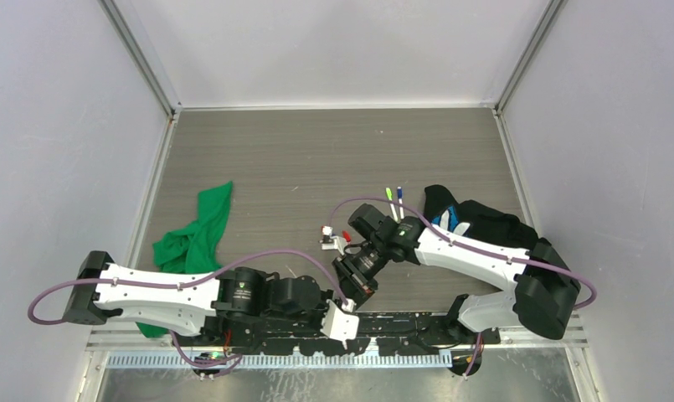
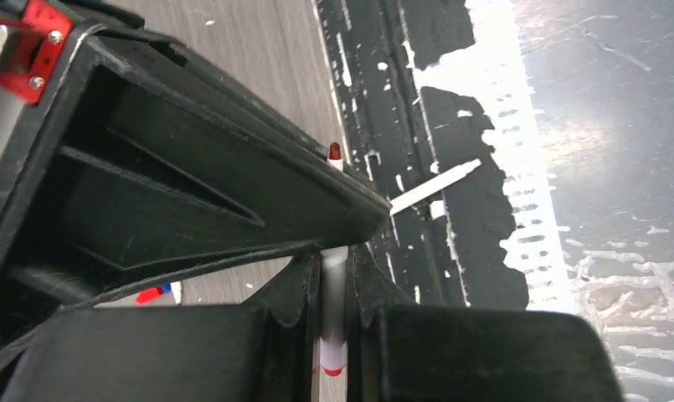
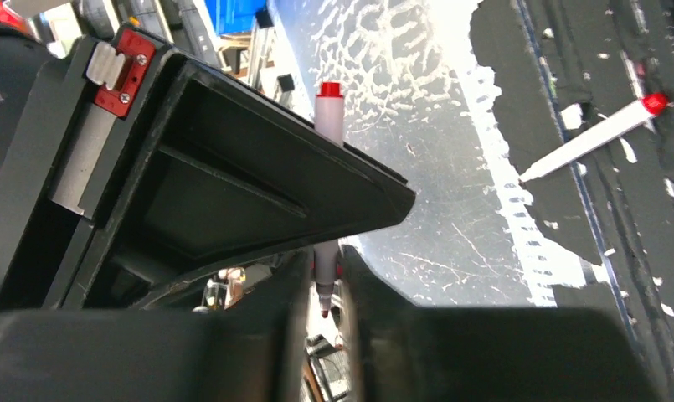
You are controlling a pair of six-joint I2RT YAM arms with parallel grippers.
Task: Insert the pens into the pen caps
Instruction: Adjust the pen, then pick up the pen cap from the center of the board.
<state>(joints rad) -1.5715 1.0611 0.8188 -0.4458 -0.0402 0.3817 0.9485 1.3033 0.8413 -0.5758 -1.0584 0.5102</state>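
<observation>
A grey wood-grain counter (image 1: 316,159) is closed in by plain pale walls (image 1: 333,50) at the back and on both sides. A crumpled green cloth (image 1: 195,234) lies on its left part near the wall, and well apart, on the right, lies a bunched black cloth (image 1: 484,222) showing a patch of blue and white. Along the near edge runs a black plate (image 1: 400,322) scuffed with white flecks, with a shiny metal strip (image 1: 316,381) just beside it at the bottom.
</observation>
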